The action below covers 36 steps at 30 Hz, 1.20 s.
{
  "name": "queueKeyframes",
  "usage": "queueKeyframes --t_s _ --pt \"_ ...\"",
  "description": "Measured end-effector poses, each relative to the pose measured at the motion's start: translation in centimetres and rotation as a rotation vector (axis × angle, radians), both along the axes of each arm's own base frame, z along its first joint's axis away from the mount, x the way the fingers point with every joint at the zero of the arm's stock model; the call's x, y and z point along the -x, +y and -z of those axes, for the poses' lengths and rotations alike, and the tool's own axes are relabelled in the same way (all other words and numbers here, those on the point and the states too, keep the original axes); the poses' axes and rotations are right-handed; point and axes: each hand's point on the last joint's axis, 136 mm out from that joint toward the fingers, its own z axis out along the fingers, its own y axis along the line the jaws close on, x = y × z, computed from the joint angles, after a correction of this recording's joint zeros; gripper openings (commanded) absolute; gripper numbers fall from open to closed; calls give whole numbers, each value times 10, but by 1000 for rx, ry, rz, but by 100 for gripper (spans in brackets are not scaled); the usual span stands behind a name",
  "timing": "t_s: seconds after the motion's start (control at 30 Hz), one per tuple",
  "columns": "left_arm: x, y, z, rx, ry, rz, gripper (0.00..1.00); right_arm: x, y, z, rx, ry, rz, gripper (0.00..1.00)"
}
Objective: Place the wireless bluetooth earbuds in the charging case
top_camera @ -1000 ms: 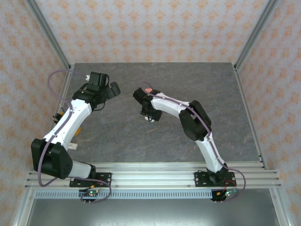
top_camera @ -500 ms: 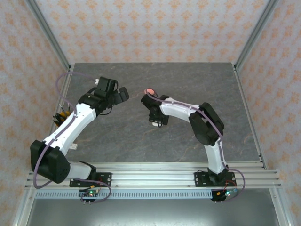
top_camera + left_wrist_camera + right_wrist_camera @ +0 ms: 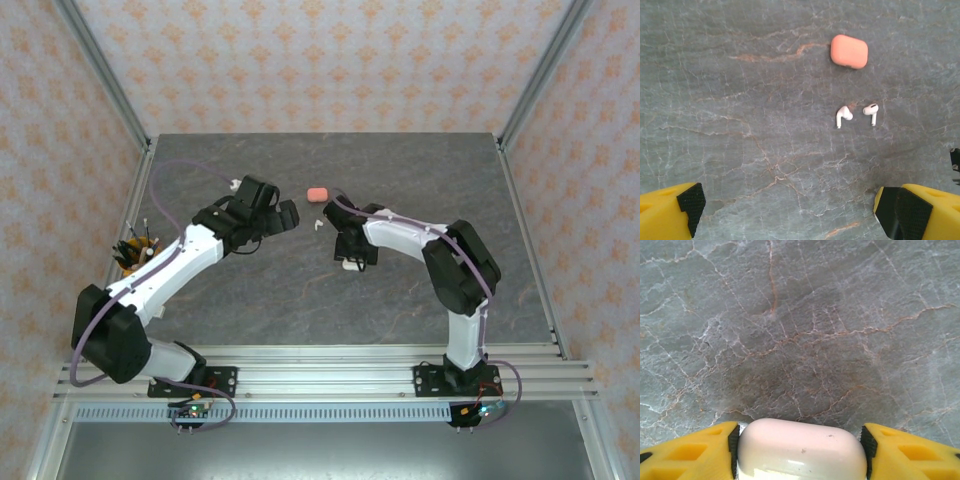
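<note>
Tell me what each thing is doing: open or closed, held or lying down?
Coral case: closed, lying on the table.
White earbuds: two, lying loose beside the coral case, in no case.
White case: held between the right gripper's fingers.
Left gripper: open, empty.
Right gripper: shut on the white case.

Bare table (image 3: 740, 100) open between left gripper (image 3: 790, 205) and 2 white earbuds (image 3: 843, 116) (image 3: 871, 111); coral case (image 3: 849, 51) sits just beyond. Gap of right gripper (image 3: 799, 440) blocked by white case (image 3: 799, 452).
</note>
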Motion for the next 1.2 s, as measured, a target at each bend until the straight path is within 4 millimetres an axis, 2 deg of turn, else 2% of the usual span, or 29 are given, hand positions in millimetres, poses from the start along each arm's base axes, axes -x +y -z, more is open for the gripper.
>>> queueKeyframes --t_s 0.1,0.2,0.8,1.2 --pt "0 -4 6 -10 13 6 100 6 -5 9 8 11 6 78" --pt "1 -6 6 -18 11 12 100 6 -6 8 -5 -7 24 80" --pt "2 -10 2 -39 -14 -7 100 11 -6 10 43 -158 134 77" --pt "4 -10 2 -42 -15 -5 100 11 -4 9 46 -180 142 73"
